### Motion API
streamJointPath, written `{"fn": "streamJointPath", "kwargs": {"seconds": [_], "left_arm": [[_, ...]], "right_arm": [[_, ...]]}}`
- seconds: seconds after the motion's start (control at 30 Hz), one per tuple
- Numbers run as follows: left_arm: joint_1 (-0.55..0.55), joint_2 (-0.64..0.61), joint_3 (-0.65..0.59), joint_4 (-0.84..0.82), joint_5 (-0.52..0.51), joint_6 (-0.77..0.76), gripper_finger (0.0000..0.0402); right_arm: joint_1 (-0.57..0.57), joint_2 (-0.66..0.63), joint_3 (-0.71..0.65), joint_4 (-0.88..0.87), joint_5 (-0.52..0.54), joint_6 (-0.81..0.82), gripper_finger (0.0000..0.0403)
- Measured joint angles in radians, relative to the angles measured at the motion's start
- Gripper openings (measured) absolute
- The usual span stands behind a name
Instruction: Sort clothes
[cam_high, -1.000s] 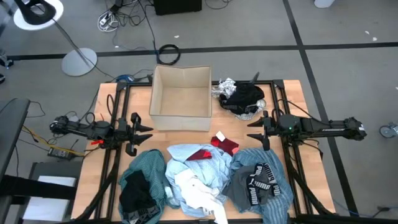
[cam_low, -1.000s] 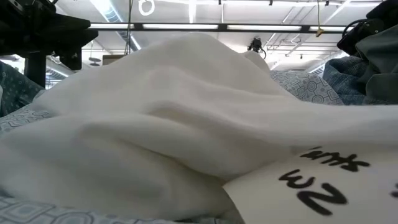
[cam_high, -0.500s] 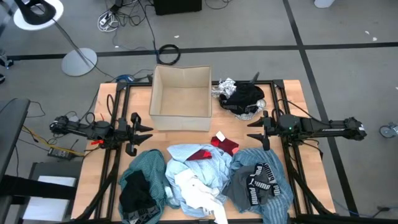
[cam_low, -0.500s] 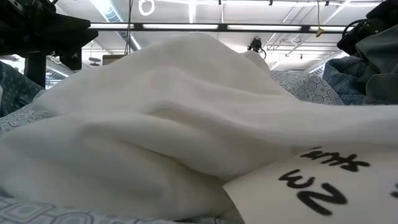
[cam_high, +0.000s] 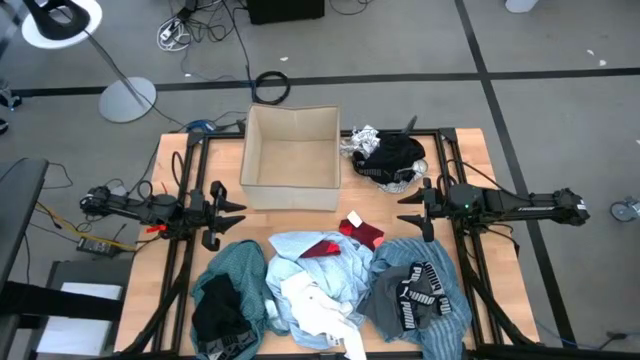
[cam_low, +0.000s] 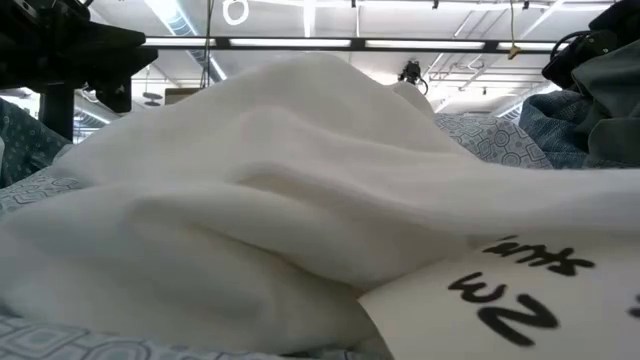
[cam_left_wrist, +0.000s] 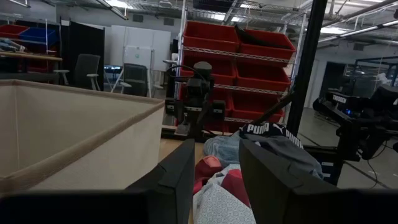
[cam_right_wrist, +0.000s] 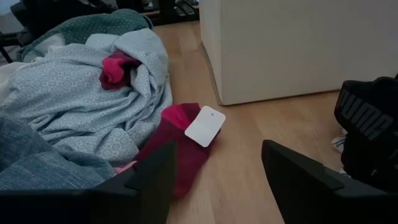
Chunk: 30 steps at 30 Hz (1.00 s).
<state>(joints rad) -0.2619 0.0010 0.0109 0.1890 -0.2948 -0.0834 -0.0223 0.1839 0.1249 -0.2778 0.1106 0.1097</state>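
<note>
The clothes lie in a heap along the table's near edge: a teal piece (cam_high: 238, 268), a black one (cam_high: 217, 310), a light blue one (cam_high: 322, 262), a white one (cam_high: 313, 306) that fills the low view (cam_low: 260, 200), a red one with a tag (cam_high: 360, 232) (cam_right_wrist: 180, 134), and a grey-blue one with white lettering (cam_high: 415, 296). A black and white patterned bundle (cam_high: 388, 158) rests on the table at the far right. My left gripper (cam_high: 232, 212) (cam_left_wrist: 216, 180) stands open at the table's left, above the wood. My right gripper (cam_high: 408, 209) (cam_right_wrist: 217, 180) stands open at the right, facing the red piece.
A tan open box (cam_high: 291, 158) stands at the far middle of the table, between the two grippers and beyond them. A paper tag with handwriting (cam_low: 520, 295) lies on the white garment. Bare wood (cam_high: 290, 222) shows between box and heap.
</note>
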Motion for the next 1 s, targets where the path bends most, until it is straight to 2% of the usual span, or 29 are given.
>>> {"fn": "streamJointPath", "kwargs": {"seconds": [0.6, 1.0], "left_arm": [[0.000, 0.000, 0.000, 0.000, 0.000, 0.000, 0.0131], [0.000, 0.000, 0.000, 0.000, 0.000, 0.000, 0.0131]], "right_arm": [[0.000, 0.000, 0.000, 0.000, 0.000, 0.002, 0.0236], [0.000, 0.000, 0.000, 0.021, 0.000, 0.082, 0.0236]]}}
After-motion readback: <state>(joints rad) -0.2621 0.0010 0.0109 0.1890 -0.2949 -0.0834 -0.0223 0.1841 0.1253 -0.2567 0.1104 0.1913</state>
